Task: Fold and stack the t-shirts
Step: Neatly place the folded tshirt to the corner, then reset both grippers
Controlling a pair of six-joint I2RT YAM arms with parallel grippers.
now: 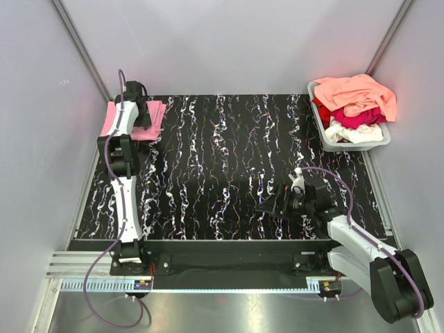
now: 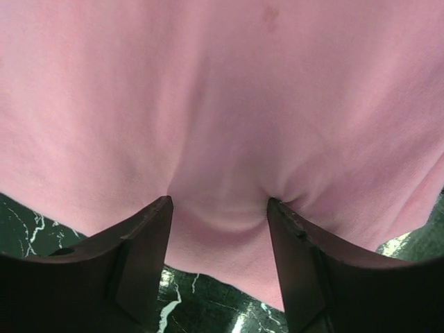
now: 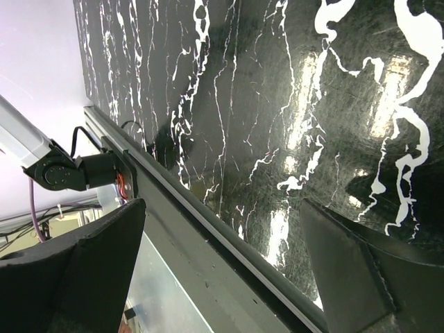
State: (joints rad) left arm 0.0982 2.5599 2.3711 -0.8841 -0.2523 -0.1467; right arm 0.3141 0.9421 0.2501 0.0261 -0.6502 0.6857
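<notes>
A folded pink t-shirt [image 1: 157,115] lies at the table's far left corner and fills the left wrist view [image 2: 222,90]. My left gripper [image 1: 141,111] is down on it; its jaws stand apart, open [image 2: 218,205], with both tips dented into the cloth and a soft ridge of pink puckered between them. More t-shirts sit heaped in the tub: peach-orange [image 1: 357,94] on top, crimson [image 1: 359,118] and white [image 1: 350,132] below. My right gripper [image 1: 267,206] hovers wide open [image 3: 222,208] with nothing in it near the table's front edge.
The grey plastic tub [image 1: 350,146] stands at the far right corner against the wall. The black marbled tabletop [image 1: 229,159] spreads between the arms. Its front rail [image 3: 208,243] runs under the right gripper. Pale walls close in the left, back and right sides.
</notes>
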